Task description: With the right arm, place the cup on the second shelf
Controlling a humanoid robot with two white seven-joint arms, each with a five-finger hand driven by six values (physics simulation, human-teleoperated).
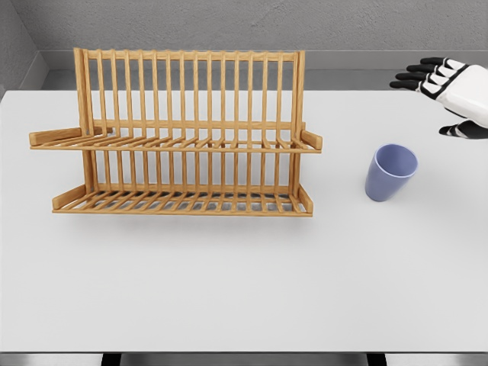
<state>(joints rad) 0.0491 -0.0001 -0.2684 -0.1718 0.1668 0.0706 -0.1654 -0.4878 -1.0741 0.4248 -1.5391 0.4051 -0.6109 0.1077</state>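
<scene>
Here, one cup (390, 172), one two-shelf rack (183, 137), one open robot hand (450, 84).

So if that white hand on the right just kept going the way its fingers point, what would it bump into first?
Probably nothing: the right hand points left, above and beyond the cup. The wooden rack's top lies roughly in that line, though depth is unclear.

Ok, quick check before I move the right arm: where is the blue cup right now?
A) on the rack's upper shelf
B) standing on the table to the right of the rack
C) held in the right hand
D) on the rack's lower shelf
B: the blue cup stands on the white table, right of the wooden rack, apart from it; the right hand is open above and right of it, holding nothing.
</scene>
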